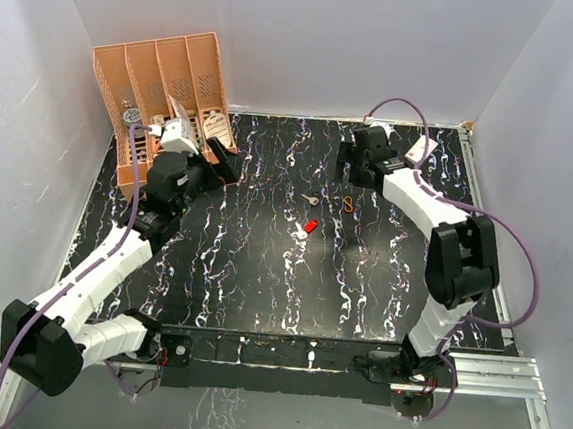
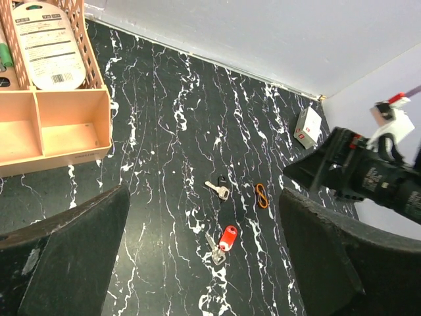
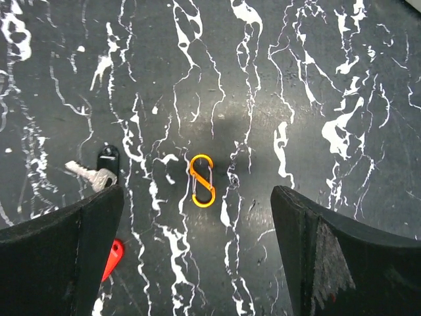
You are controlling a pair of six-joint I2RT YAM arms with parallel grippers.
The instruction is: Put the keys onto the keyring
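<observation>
This is a robotics lab test cell: plain white panel walls (image 1: 332,38) box in a black marble-patterned surface (image 1: 261,273), with two white robot arms (image 1: 100,279) trailing purple cables (image 1: 524,255) and bolted to an aluminium rail (image 1: 493,373) at its near edge.

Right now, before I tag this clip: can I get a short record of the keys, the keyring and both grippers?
keyring: orange loop lying flat on the table, nothing threaded on it
silver key: loose on the table, apart from the keyring
red-headed key: loose, nearer the arm bases than the silver key
left gripper: open, empty, beside the orange organizer
right gripper: open, empty, above the keyring
progress: no key on the ring yet
</observation>
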